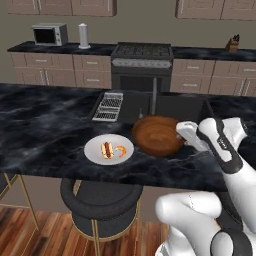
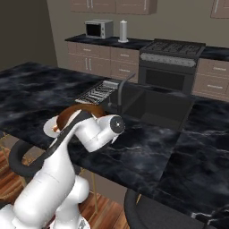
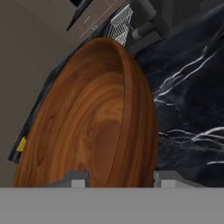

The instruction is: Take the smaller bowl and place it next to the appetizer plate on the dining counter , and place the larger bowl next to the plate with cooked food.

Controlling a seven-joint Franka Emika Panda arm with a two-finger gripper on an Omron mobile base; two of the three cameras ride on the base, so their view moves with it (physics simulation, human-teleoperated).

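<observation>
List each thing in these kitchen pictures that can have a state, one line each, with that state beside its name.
larger bowl: tilted, held above the dining counter, beside the plate with cooked food, its rim between the fingers.
gripper: shut on the larger bowl's rim.
plate with cooked food: flat on the counter, food on it.
microwave: door closed.
oven: door closed.

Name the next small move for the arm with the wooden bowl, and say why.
Probably keep the pincer shut and nudge the bowl a little further toward the plate: the larger bowl still appears to hang tilted above the dining counter beside the plate with cooked food, its rim between the fingertips.
</observation>
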